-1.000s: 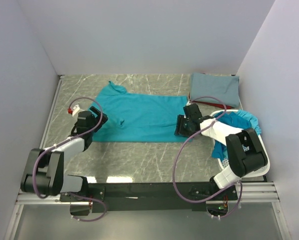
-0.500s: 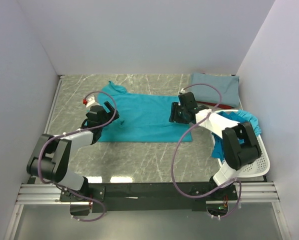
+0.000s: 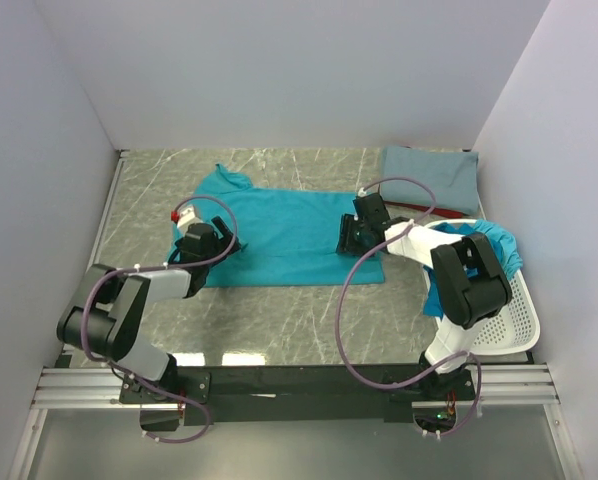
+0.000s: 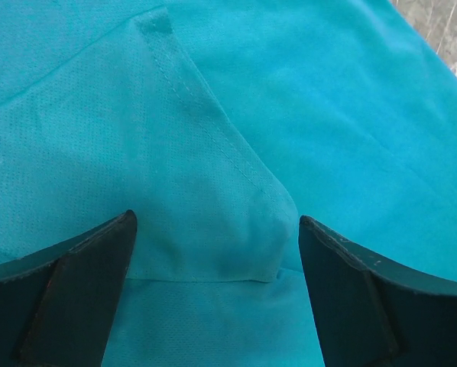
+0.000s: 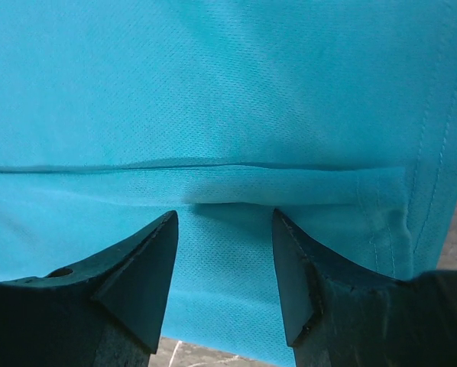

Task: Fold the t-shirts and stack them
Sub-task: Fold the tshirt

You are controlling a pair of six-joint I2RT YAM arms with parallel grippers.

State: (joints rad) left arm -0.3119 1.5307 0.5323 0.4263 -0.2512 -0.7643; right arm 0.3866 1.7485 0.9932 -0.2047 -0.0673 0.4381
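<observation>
Near right: basket [image 3: 514, 322] holds heaped teal shirts [image 3: 479, 240]. Mid-table: teal t-shirt [image 3: 279, 235] lying flat. Over its left sleeve, left gripper [image 4: 215, 222], jaws wide apart. Over its folded right edge, right gripper [image 5: 225, 216], jaws apart. Far right: folded grey-blue shirt [image 3: 431, 175], with red shirt [image 3: 419, 208] under its near edge.

A bright teal t-shirt [image 3: 284, 232] with a fine dotted weave is lying mid-tabletop. The tabletop [image 3: 279, 320] is showing grey marbling with pale veins. At the far right corner, a dusty grey-blue t-shirt [image 3: 431, 177] is covering a dark red t-shirt [image 3: 424, 208]. More teal cloth [image 3: 494, 245] is filling a white perforated basket [image 3: 509, 325] by the right edge.
</observation>
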